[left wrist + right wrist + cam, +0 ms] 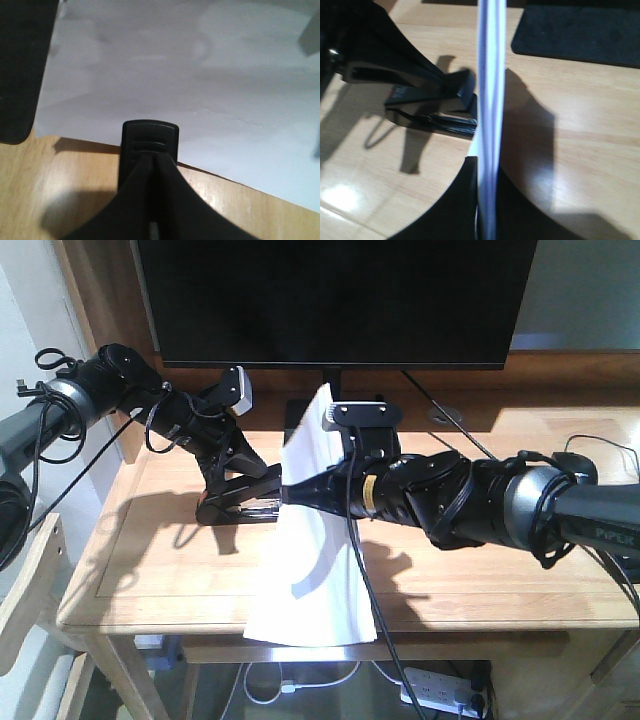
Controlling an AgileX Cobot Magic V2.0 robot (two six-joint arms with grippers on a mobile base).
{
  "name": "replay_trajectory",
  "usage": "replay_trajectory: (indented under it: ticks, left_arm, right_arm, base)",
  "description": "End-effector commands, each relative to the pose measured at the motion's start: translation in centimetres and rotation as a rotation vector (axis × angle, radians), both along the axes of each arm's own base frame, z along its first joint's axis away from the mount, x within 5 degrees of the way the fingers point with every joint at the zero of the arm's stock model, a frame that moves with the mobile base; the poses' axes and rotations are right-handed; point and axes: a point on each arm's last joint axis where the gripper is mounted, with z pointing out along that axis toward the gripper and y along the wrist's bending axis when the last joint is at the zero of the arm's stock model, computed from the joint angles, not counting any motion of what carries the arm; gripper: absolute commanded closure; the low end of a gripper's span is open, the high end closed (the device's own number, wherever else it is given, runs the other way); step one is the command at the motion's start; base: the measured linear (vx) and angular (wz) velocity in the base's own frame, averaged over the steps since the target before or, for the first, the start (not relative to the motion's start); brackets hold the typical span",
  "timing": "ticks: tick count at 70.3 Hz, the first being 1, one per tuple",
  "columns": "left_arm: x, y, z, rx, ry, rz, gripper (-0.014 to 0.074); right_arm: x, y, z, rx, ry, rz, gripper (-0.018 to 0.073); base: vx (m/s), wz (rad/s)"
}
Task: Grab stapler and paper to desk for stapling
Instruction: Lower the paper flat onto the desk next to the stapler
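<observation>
The white paper [318, 570] stands on edge across the middle of the desk [480, 580], its lower part hanging past the front edge. My right gripper [298, 490] is shut on it; in the right wrist view the paper [489, 90] runs edge-on between the two fingers of the right gripper [487, 175]. The black stapler [245, 502] with an orange-red rear lies left of the sheets, its nose touching them. My left gripper [232, 480] is shut on the stapler. In the left wrist view the stapler [150, 137] points at the paper [190, 75].
A large black monitor [335, 300] stands at the back, its dark base [580, 30] just behind the paper. Cables trail over the right of the desk. A power strip [440, 695] lies on the floor below.
</observation>
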Motion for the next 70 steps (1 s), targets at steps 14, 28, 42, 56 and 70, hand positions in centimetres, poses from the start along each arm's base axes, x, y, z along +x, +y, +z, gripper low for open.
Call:
replay_trajectory:
  ticks: [14,28,42,56,70]
  left_arm:
    - [-0.6,-0.5,4.8,-0.076,-0.061,-0.010,0.0603]
    - [-0.6,-0.5,4.8,-0.076,-0.061,-0.010,0.0603]
    - [-0.6,-0.5,4.8,-0.076,-0.061,-0.010,0.0603]
    - [-0.6,-0.5,4.8,-0.076,-0.061,-0.010,0.0603]
    - [-0.6,-0.5,4.8,-0.076,-0.061,-0.010,0.0603]
  right_arm:
    - [0.7,0.3,3.3,0.000,-0.116,0.025,0.0562]
    - [1.2,0.5,1.1,-0.017,-0.065,0.012,0.0562]
    - [1.5,0.5,-0.5,-0.021,-0.028,-0.017,0.0562]
    - [1.9,0.2,-1.4,-0.044,-0.027,-0.069,0.0562]
    - [2.8,-0.2,-2.7,-0.079,-0.040,-0.152,0.0562]
  base:
    - [0.00,0.00]
    - [0.00,0.00]
    - [0.00,0.00]
    - [0.00,0.00]
    - [0.00,0.00]
